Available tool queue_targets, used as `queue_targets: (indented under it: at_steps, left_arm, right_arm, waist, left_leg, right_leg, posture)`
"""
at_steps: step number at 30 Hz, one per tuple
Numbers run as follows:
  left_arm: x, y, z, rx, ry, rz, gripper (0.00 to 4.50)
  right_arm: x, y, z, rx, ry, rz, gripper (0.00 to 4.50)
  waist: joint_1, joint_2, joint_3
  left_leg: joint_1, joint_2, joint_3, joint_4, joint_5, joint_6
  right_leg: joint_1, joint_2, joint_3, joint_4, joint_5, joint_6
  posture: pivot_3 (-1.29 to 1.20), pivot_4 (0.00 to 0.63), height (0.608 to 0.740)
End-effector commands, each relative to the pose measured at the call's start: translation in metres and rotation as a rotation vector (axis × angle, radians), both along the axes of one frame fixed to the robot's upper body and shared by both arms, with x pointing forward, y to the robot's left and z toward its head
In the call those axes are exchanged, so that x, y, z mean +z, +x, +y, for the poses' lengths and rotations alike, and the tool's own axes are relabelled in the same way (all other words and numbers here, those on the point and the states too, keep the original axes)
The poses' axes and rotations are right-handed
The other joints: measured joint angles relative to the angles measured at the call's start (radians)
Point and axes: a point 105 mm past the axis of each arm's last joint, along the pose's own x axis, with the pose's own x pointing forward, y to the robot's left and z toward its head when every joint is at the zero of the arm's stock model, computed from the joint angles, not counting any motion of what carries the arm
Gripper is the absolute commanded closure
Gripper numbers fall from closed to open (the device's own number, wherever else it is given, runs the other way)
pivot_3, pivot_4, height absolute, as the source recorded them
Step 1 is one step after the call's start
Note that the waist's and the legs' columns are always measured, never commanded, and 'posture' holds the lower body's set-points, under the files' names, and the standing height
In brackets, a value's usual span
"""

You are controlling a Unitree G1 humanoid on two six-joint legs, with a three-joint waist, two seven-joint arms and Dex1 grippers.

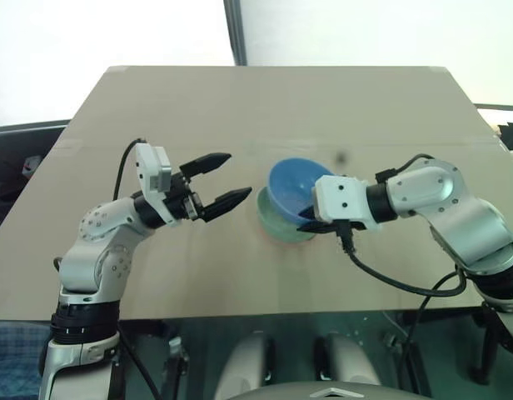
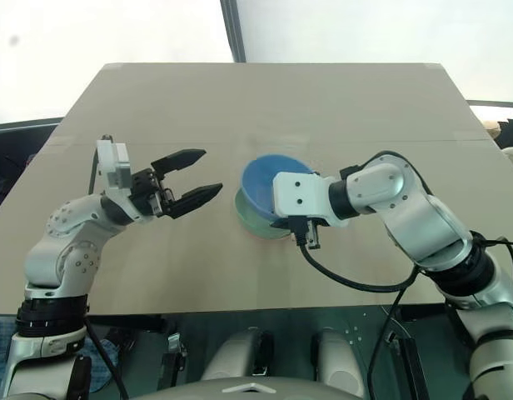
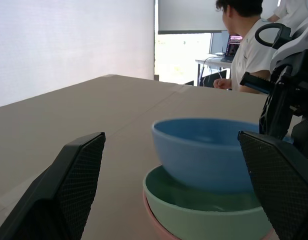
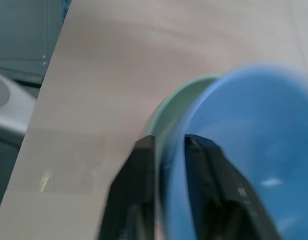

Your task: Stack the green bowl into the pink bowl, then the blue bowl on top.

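Observation:
The blue bowl (image 1: 291, 183) rests tilted in the green bowl (image 1: 276, 223), which sits in the pink bowl (image 3: 150, 216); of the pink one only a thin edge shows under the green. The stack is near the middle of the table, towards its front. My right gripper (image 4: 169, 141) reaches in from the right. Its two fingers stand a little apart on either side of the blue bowl's near rim. My left gripper (image 1: 239, 176) hovers wide open just left of the stack, pointing at it, with nothing between its fingers.
The tan table (image 1: 240, 108) stretches far behind and to both sides of the stack. A person (image 3: 246, 45) sits beyond the table's right side by a desk. A black cable (image 1: 390, 283) hangs from my right wrist and loops back along the arm.

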Motion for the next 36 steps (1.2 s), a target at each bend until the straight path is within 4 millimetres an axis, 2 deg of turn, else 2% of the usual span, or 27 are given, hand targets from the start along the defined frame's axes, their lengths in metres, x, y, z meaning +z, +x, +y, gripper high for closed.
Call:
queue_targets:
  at_steps: [1, 4, 7, 10, 12, 14, 19, 25, 31, 36]
  left_arm:
    - [0.006, -0.004, -0.002, -0.016, 0.012, -0.028, 0.0]
    - [0.005, -0.005, 0.001, -0.002, 0.011, -0.021, 0.0]
    - [0.003, -0.007, 0.007, 0.053, 0.014, -0.02, 0.0]
    - [-0.003, -0.01, 0.011, 0.084, 0.028, -0.009, 0.0]
    - [-0.011, -0.012, 0.012, 0.115, 0.037, 0.037, 0.0]
    - [-0.019, -0.014, 0.015, 0.154, 0.043, 0.068, 0.0]
    - [-0.034, -0.016, 0.028, 0.258, 0.09, 0.091, 0.0]
    - [-0.038, -0.022, 0.035, 0.265, 0.093, 0.075, 0.0]
    - [-0.042, -0.025, 0.033, 0.26, 0.099, 0.074, 0.0]
    - [-0.042, -0.025, 0.033, 0.264, 0.102, 0.065, 0.0]
  right_arm:
    - [0.02, 0.005, -0.015, -0.061, 0.066, 0.02, 2.38]
    - [0.03, 0.014, -0.035, -0.151, 0.173, 0.089, 2.38]
    - [0.029, 0.02, -0.072, -0.274, 0.323, 0.196, 2.38]
    - [0.018, 0.023, -0.102, -0.375, 0.379, 0.23, 2.38]
    - [0.007, 0.023, -0.132, -0.433, 0.448, 0.219, 2.38]
    - [-0.008, 0.015, -0.161, -0.478, 0.496, 0.21, 2.38]
    - [-0.035, -0.007, -0.208, -0.566, 0.514, 0.253, 2.38]
    - [-0.039, -0.017, -0.236, -0.616, 0.503, 0.234, 2.38]
    - [-0.039, -0.021, -0.243, -0.625, 0.475, 0.226, 2.38]
    - [-0.038, -0.02, -0.24, -0.622, 0.464, 0.222, 2.38]
  waist:
    - [0.002, 0.0, 0.0]
    - [0.003, -0.001, 0.0]
    - [0.005, -0.002, -0.001]
    - [0.01, -0.001, -0.001]
    - [0.011, -0.001, -0.001]
    - [0.016, -0.001, -0.001]
    - [0.024, -0.001, 0.0]
    - [0.023, 0.0, -0.001]
    - [0.025, 0.0, 0.0]
    - [0.026, 0.0, -0.001]
  left_leg:
    - [0.0, 0.0, 0.0, 0.0, 0.0, 0.0]
    - [0.0, 0.0, 0.0, 0.001, 0.0, 0.0]
    - [0.0, 0.0, -0.001, 0.0, 0.0, 0.0]
    - [0.0, 0.0, 0.0, -0.001, -0.001, 0.001]
    - [-0.001, 0.0, 0.0, -0.001, -0.001, 0.001]
    - [0.0, 0.0, 0.0, -0.001, -0.001, 0.001]
    - [0.001, 0.0, 0.001, 0.0, -0.002, 0.003]
    - [0.004, 0.001, 0.001, 0.0, -0.003, 0.005]
    - [0.003, 0.001, 0.001, 0.0, -0.003, 0.005]
    - [0.003, 0.001, 0.001, 0.0, -0.003, 0.005]
  right_leg:
    - [0.0, 0.0, 0.0, 0.0, 0.0, 0.0]
    - [0.0, 0.0, 0.0, 0.0, 0.0, 0.0]
    - [0.001, 0.0, 0.0, -0.001, 0.0, 0.0]
    - [0.001, -0.001, 0.0, -0.001, 0.0, 0.0]
    - [0.001, -0.001, 0.0, -0.001, 0.0, 0.0]
    - [0.001, 0.0, 0.0, -0.001, 0.0, 0.0]
    - [0.002, -0.001, 0.0, -0.001, 0.0, 0.0]
    - [0.004, 0.0, 0.0, 0.0, 0.0, 0.0]
    - [0.004, 0.0, 0.0, -0.001, 0.0, 0.0]
    - [0.004, -0.001, 0.0, -0.001, 0.0, 0.0]
  posture:
    - [0.0, 0.15, 0.74]
    - [0.0, 0.15, 0.74]
    - [0.0, 0.15, 0.74]
    - [0.0, 0.15, 0.74]
    - [0.0, 0.15, 0.74]
    - [0.0, 0.15, 0.74]
    - [0.0, 0.15, 0.74]
    - [0.0, 0.15, 0.74]
    - [0.0, 0.15, 0.74]
    - [0.0, 0.15, 0.74]
